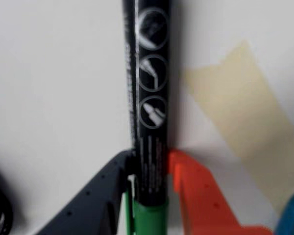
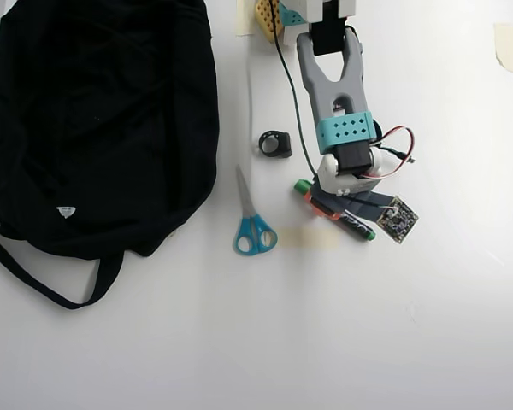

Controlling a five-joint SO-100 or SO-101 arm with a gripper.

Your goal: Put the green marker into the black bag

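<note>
The green marker sits clamped in the claw, well apart from the black bag.

arm reaches down from top edge in overhead view; gripper low at table, dark & orange fingers clamped on green marker.

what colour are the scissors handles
Blue; the scissors show best in the overhead view.

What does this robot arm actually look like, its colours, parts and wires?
In the overhead view the arm is grey plastic with a perforated teal band, a white motor housing, red and black wires and a small bare circuit board. The gripper has one dark grey finger and one orange finger.
</note>
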